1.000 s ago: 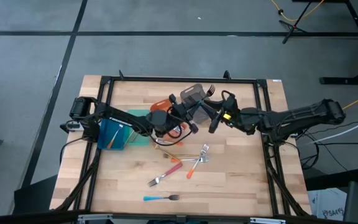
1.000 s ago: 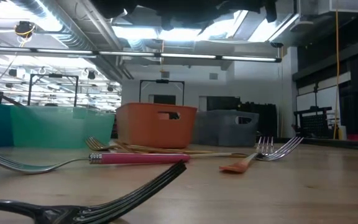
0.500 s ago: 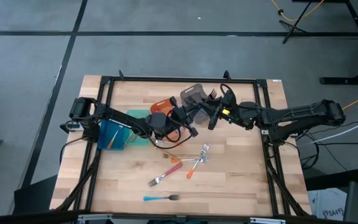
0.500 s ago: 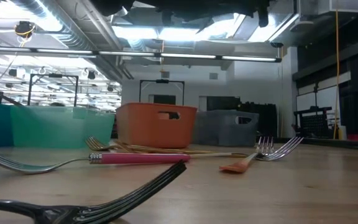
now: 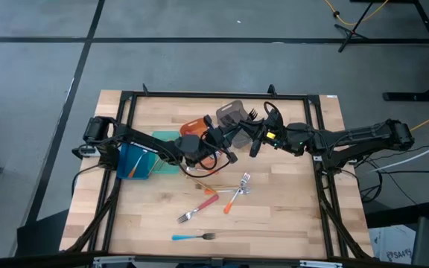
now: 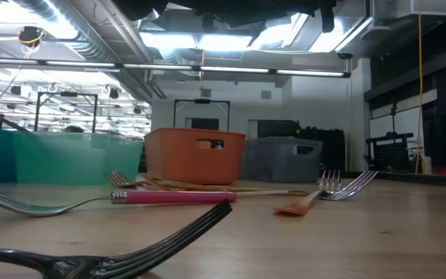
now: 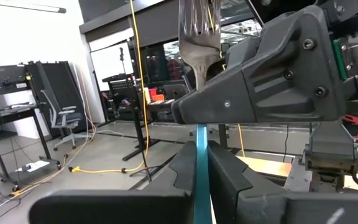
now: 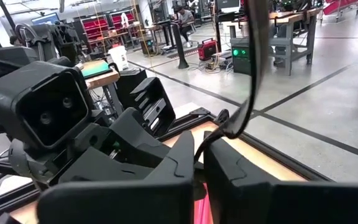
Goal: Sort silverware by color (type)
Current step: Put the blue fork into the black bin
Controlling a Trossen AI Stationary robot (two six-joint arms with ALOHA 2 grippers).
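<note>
Silverware: loose forks (image 5: 233,192) on worktop (image 5: 289,216) below both arms. Left claw (image 7: 199,168) pinches blue-handled fork (image 7: 199,37) upright; right claw (image 5: 253,140), pressed together, meets it above the bins (image 5: 231,113).

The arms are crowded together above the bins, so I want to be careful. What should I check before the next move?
1. Grip of the left end effector on the blue-handled metal fork: ok, shut on it.
2. Closure of the right end effector: ok, shut.
3. What the right end effector holds: cannot tell.
4. Upright orange plastic bin and grey plastic bin on the wooden table: ok.
5. Sorting finished: not ok; a pink-handled fork and others lie loose on the table.
</note>
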